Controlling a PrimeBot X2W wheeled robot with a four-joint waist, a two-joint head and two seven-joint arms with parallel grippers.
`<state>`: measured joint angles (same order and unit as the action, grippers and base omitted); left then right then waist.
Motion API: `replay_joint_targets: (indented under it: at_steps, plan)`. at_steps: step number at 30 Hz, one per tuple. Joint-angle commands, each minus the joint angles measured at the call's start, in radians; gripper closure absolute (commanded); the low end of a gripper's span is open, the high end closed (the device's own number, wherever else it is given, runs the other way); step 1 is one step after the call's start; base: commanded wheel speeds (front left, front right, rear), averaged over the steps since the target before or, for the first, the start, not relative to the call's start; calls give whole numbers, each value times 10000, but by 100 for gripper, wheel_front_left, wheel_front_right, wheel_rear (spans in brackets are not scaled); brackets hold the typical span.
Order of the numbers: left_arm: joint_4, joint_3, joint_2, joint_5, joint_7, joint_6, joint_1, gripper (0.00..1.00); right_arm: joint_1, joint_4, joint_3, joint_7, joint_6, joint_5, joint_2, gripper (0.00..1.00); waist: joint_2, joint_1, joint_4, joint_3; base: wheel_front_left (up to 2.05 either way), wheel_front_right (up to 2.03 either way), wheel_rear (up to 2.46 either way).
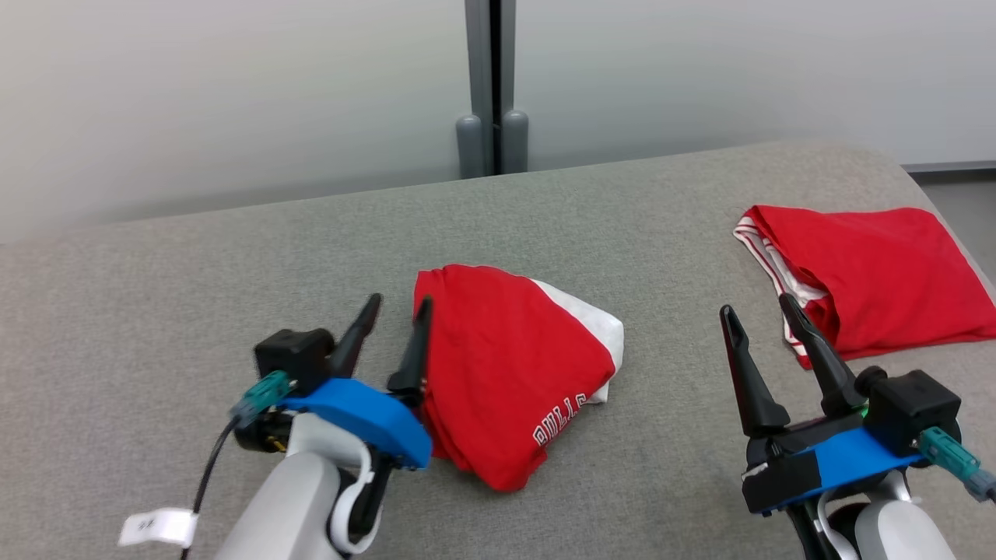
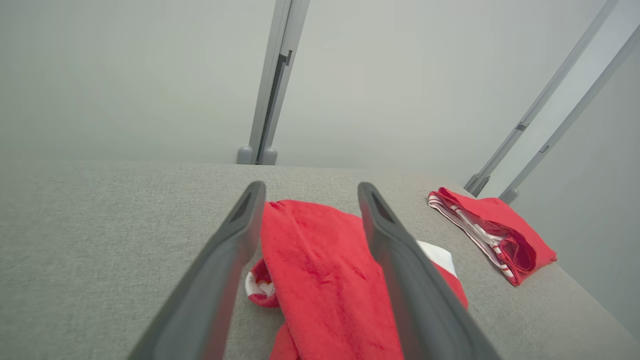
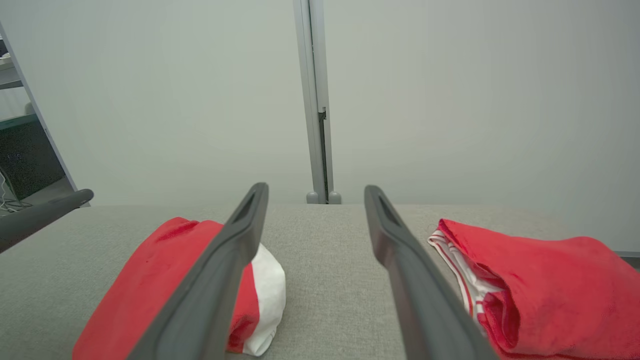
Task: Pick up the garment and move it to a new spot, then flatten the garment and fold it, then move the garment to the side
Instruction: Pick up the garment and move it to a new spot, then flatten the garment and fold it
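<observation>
A folded red garment (image 1: 506,373) with a white part and white lettering lies mid-surface on the grey padded table (image 1: 233,288). In the left wrist view the garment (image 2: 320,270) shows between and beyond my fingers; in the right wrist view the garment (image 3: 150,280) is at lower left. My left gripper (image 1: 398,303) (image 2: 311,186) is open at the garment's left edge, its right finger (image 1: 412,358) in the air clear of the cloth, nothing pinched. Between the two cloths my right gripper (image 1: 756,305) (image 3: 316,187) stands open and holds nothing.
A second folded red cloth with white stripes (image 1: 864,280) (image 2: 492,232) (image 3: 545,280) lies near the table's right edge. A pale wall with a grey post (image 1: 490,85) runs behind the table. A dark finger (image 3: 40,215) of my left gripper shows at the right wrist view's left.
</observation>
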<state>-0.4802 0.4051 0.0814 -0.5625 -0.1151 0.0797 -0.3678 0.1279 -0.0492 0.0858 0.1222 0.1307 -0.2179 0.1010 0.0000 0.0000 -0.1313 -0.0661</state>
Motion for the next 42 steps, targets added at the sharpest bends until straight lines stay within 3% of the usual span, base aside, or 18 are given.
replay_joint_targets:
  at_steps: [1,11,19,42]
  plan:
    - [221,-113,234,66,-284,-26,204,0,-199,13,-36,-62,1,63,1,0,0,0,99,60,0,0,0]
    - [1219,-840,1321,440,-1302,-479,1497,0,-674,-164,-397,-205,1,-10,-139,0,0,0,469,328,0,0,0]
    - [1282,-1397,1751,426,-1447,-792,2125,0,-1029,-335,-692,-220,1,-99,-285,0,0,0,577,495,0,0,0]
    - [1693,-1809,2106,84,-1188,-1250,2806,0,-1310,-635,-1101,-536,1,90,-473,0,0,0,782,617,0,0,0]
